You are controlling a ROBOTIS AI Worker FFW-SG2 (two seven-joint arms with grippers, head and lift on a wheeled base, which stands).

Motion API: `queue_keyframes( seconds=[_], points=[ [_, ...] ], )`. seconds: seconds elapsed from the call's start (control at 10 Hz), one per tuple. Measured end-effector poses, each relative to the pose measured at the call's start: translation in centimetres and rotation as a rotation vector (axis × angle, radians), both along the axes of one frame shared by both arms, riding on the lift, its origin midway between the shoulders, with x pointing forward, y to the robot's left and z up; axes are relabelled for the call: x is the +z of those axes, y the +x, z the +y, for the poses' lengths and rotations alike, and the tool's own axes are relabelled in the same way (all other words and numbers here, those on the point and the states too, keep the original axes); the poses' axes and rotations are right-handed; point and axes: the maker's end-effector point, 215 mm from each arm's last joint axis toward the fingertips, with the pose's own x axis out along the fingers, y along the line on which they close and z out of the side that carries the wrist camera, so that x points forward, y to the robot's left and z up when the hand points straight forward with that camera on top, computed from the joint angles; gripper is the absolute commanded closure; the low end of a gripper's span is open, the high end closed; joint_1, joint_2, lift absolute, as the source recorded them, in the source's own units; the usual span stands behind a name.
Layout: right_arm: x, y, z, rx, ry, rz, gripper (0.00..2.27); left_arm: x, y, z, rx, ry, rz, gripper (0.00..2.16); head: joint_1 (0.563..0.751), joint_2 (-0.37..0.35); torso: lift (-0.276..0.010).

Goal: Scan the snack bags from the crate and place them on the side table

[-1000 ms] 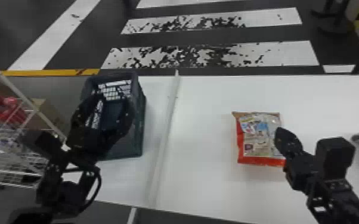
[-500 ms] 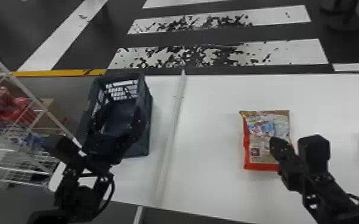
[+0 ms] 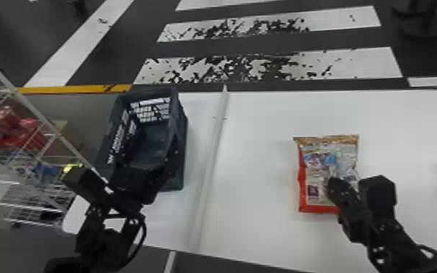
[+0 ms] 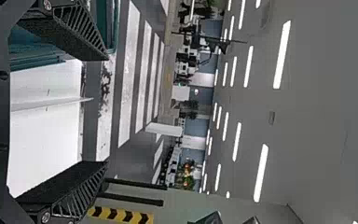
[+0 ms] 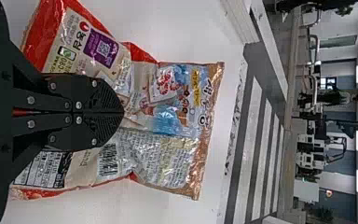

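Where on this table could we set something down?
On the table, bare patches lie between the strip and the bag, and beyond the bag. It is crowded at the bag, under the right gripper, and at the crate, by the left gripper.

A lane of bare counter runs front to back between the long pale ridge and the snack bag, with more open surface beyond the bag. The right gripper blocks straight access over part of the bag; on the left, the crate, the left gripper above it and the wire rack crowd the way.
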Motion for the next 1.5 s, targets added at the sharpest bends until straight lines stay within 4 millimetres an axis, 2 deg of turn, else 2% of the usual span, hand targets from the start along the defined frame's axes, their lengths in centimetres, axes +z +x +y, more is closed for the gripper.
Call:
queue_keyframes(
  seconds=[0.2,0.3,0.4,0.6,0.8,1.0,1.3,1.5],
  points=[
    [4.4,0.9,0.1,-0.003,0.002,-0.065,2.24,-0.1,0.0,-0.1,-0.004,-0.001,0.0,0.09,0.695,0.237,-0.081],
    [5.9,1.2,0.1,-0.004,0.004,-0.083,2.24,0.0,0.0,-0.1,-0.005,-0.002,-0.001,0.09,0.695,0.237,-0.081],
    [7.0,1.6,0.4,-0.002,0.009,-0.098,2.24,0.0,0.0,-0.1,-0.005,-0.003,-0.002,0.09,0.695,0.238,-0.081],
    [7.7,2.7,1.1,0.008,0.011,-0.115,2.24,0.0,-0.1,-0.4,-0.009,-0.006,-0.002,0.09,0.695,0.241,-0.081],
    [7.6,4.9,1.6,0.022,-0.006,-0.123,2.24,-0.1,-0.1,-0.7,-0.016,-0.008,-0.001,0.09,0.695,0.238,-0.081],
    [6.5,7.1,2.1,0.042,-0.034,-0.11,2.24,-0.1,-0.1,-0.8,-0.02,-0.009,-0.001,0.09,0.695,0.235,-0.081],
    [3.5,10.3,2.8,0.081,-0.088,-0.063,2.24,-0.2,-0.1,-1.1,-0.024,-0.011,0.001,0.09,0.695,0.233,-0.081],
    [0.9,11.1,2.2,0.088,-0.108,-0.012,2.24,-0.4,0.3,-1.4,-0.03,-0.014,0.002,0.09,0.695,0.22,-0.081]
  ],
)
